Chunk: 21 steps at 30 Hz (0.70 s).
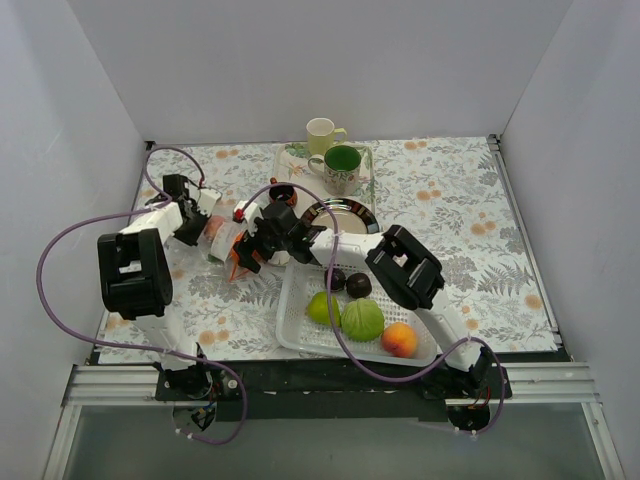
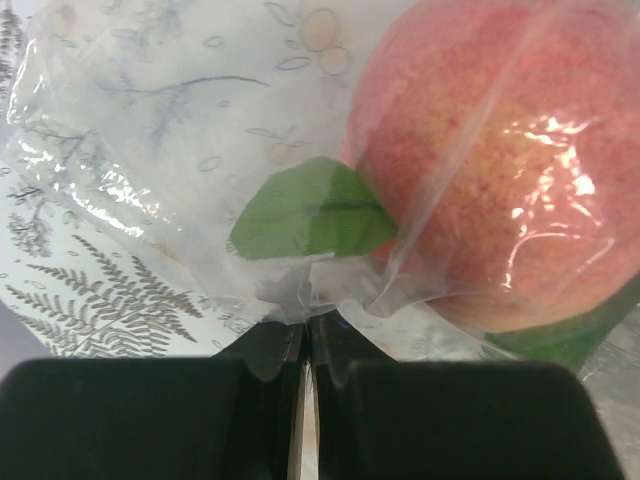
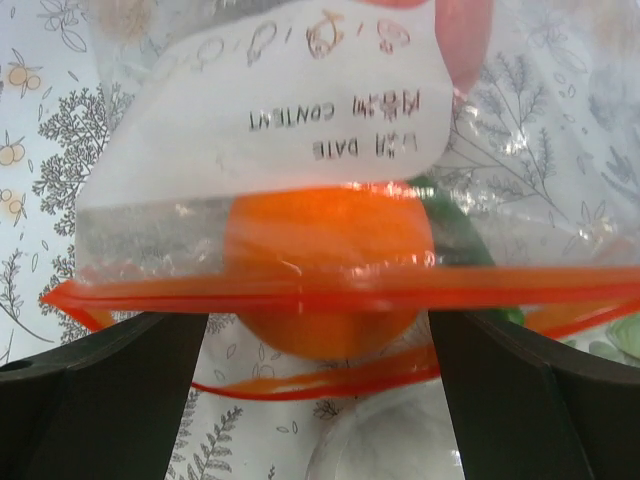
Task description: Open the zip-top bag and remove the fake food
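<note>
Clear crinkled plastic, a fold of the zip-top bag [image 1: 228, 246], is pinched in the closed left gripper [image 2: 304, 345]. The right gripper [image 3: 316, 335] is spread wide at the bag's orange-red zip strip [image 3: 330, 291], clamping nothing. Inside the bag lie a peach [image 2: 490, 170] and an orange [image 3: 328, 250]. Beside it on the table [image 1: 480, 215], the white basket [image 1: 292, 310] holds a pear [image 1: 321, 307], a cabbage [image 1: 363, 320], two plums [image 1: 358, 285] and an orange-red fruit [image 1: 399, 340].

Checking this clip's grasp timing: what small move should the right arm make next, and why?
Probably ease the right gripper forward and close on the orange. The zip strip looks parted, the orange sits in the mouth between the open fingers, and the left gripper is shut on the zip-top bag near the peach, anchoring it.
</note>
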Motion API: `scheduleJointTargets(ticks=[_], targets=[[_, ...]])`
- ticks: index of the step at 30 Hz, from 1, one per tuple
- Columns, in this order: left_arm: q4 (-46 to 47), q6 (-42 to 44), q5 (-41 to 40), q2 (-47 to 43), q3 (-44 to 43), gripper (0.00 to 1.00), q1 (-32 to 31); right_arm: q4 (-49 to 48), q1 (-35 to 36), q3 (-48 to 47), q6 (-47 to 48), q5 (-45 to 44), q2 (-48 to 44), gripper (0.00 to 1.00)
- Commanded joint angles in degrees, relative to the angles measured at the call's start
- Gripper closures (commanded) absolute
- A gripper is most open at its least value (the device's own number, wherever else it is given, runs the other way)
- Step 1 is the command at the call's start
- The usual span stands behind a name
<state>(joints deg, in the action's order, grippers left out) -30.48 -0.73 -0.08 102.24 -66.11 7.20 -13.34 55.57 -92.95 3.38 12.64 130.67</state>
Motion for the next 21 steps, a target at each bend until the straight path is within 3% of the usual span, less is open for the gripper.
scheduleJointTargets(ticks=[1,12,18,21], targets=[[-4.0,-2.2,3.3,-4.3,-0.2,1.0,-1.5,-2.3,0.0,-5.3,-2.0,1.2,1.6,0.02],[-2.0,-1.1,0.8,-5.3,3.4,1.0,-2.3,-2.0,0.0,-7.1,-2.9,2.6,4.8,0.02],[5.3,2.5,-6.5,-4.7,9.1,1.0,-2.0,-1.6,0.1,0.1,-2.7,3.8,-1.7,0.39],[8.0,2.7,-8.9,-3.1,11.0,1.0,-2.1,-3.1,0.0,4.5,-2.3,3.3,-6.8,0.42]])
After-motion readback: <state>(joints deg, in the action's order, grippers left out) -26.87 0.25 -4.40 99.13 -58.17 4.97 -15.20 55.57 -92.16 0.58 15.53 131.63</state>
